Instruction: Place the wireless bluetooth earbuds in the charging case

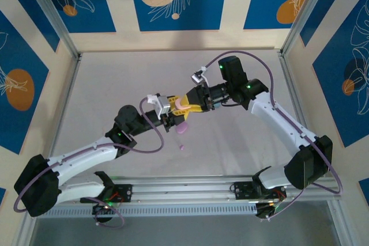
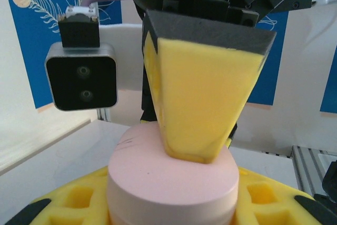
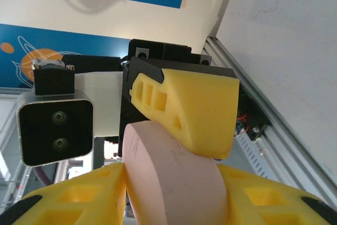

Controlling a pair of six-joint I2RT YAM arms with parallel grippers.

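The charging case (image 1: pixel 184 105) is a pink oval puck held above the table's middle, between both grippers. My left gripper (image 1: pixel 177 114) is shut on its rim, and in the left wrist view the case (image 2: pixel 168 183) sits between that gripper's (image 2: pixel 171 206) yellow fingers (image 2: pixel 268 196). My right gripper (image 1: pixel 190 108) is shut across the case's flat faces (image 3: pixel 174 183), with its own fingers (image 3: pixel 68 198) on either side. One tiny purple earbud (image 1: pixel 181 148) lies on the table below them. A pale purple piece (image 1: pixel 181 126) shows just under the grippers; I cannot tell what it is.
The grey table (image 1: pixel 115 84) is fenced by an aluminium frame (image 1: pixel 190 185) along the near edge and by posts at the back corners. The right arm's wrist camera (image 2: pixel 81 75) hangs close beside the case.
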